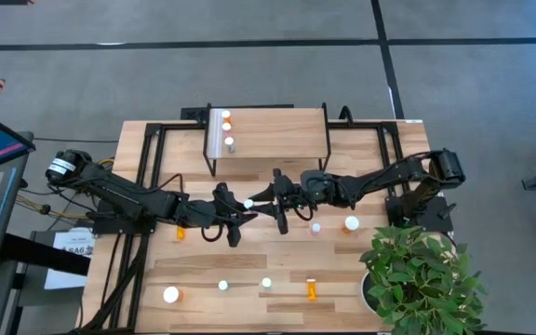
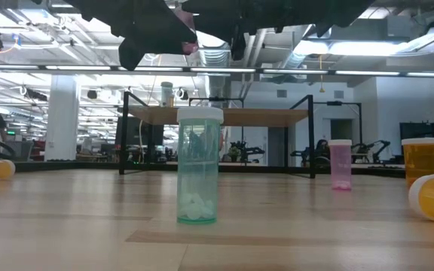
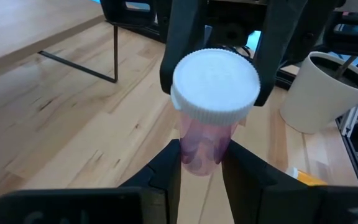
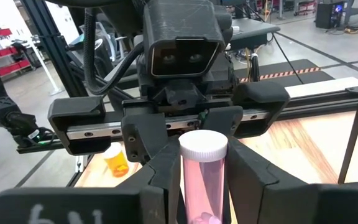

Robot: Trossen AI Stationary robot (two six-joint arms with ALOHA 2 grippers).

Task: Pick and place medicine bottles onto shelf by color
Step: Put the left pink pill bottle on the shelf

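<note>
A pink medicine bottle (image 1: pixel 248 203) with a white cap hangs above the table's middle between my two grippers. My left gripper (image 3: pixel 201 168) reaches it from the left and my right gripper (image 4: pixel 202 180) from the right; both are shut on it. The shelf (image 1: pixel 277 130) stands on thin black legs at the table's far side, with three small bottles (image 1: pixel 227 126) upright at its left end. Several other medicine bottles stand or lie on the table nearer the front, among them a pink one (image 1: pixel 315 228) and a lying orange one (image 1: pixel 312 290). My left gripper pinches the bottle's lower body (image 3: pixel 199 152) between its two fingers, coming from the table's left and slanting slightly down, across the bottle. The bottle stands roughly upright, cap up, clear of the table. My right gripper pinches the pink body just under the cap (image 4: pixel 202 177) between its two fingers, level from the table's right, across the bottle. Its fingers (image 3: pixel 182 43) stand higher on the bottle than the left ones.
A potted plant (image 1: pixel 417 279) fills the near right corner. A pale green bottle (image 2: pixel 199 165), a pink one (image 2: pixel 340 163) and orange ones (image 2: pixel 423 162) stand on the tabletop below the arms. Another orange bottle (image 1: pixel 180 233) lies under the left arm.
</note>
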